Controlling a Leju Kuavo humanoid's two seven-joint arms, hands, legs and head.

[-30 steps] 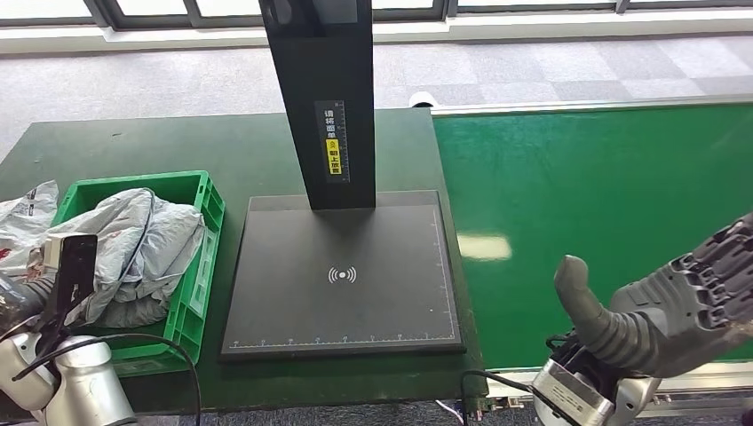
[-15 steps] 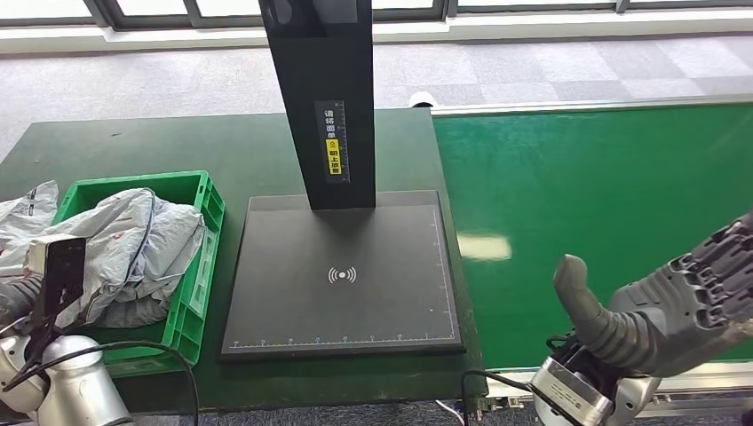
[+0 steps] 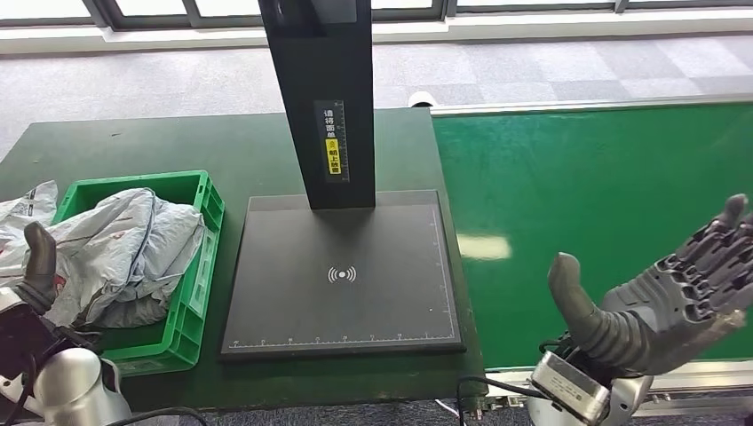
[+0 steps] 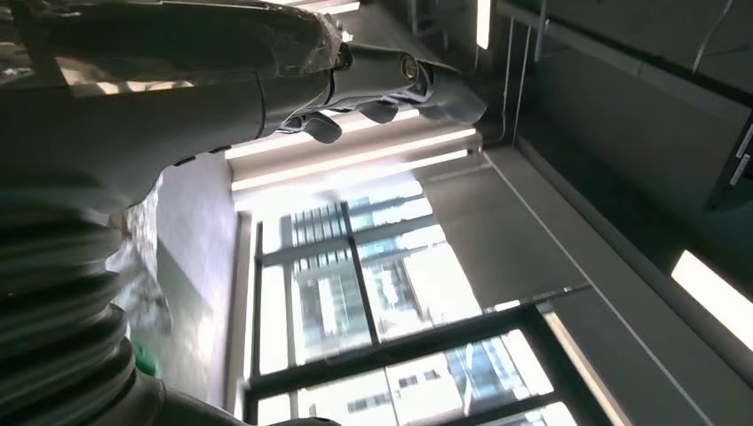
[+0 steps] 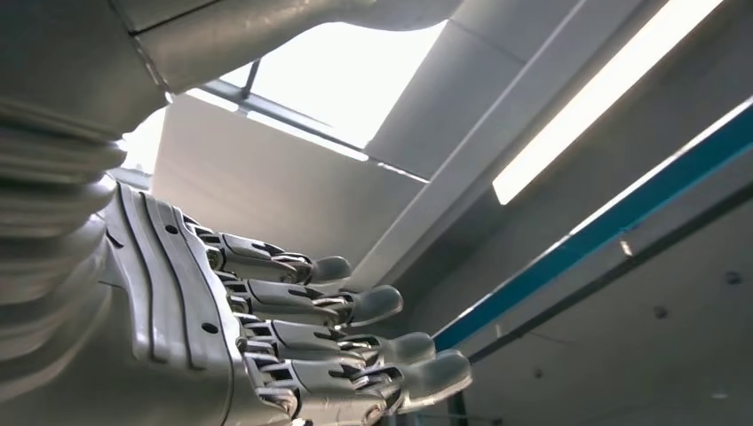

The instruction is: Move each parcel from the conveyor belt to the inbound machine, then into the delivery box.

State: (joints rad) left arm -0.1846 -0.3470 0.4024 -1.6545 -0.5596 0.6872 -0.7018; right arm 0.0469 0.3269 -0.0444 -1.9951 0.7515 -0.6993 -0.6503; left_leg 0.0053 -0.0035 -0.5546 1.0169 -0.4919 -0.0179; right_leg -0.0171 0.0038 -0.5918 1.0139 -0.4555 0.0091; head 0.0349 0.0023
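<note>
The green conveyor belt (image 3: 604, 204) on the right carries no parcel. The inbound machine's black scanning plate (image 3: 342, 275) under its black post (image 3: 321, 98) is bare. A green delivery box (image 3: 191, 302) on the left holds crumpled grey parcel bags (image 3: 133, 244); another grey bag (image 3: 19, 213) lies beside it. My right hand (image 3: 661, 306) hovers palm up over the belt's near edge, fingers (image 5: 355, 306) spread, holding nothing. My left hand (image 3: 35, 266) is at the lower left beside the box, thumb raised; its fingers (image 4: 382, 80) hold nothing.
The dark green table (image 3: 178, 146) carries the box and the scanner. The belt's metal rail (image 3: 586, 105) runs along its far side. Grey carpet and windows lie beyond.
My left arm has turned, so its wrist block swung away and the thumb now points up. My right hand has opened its fingers wider and tilted palm up.
</note>
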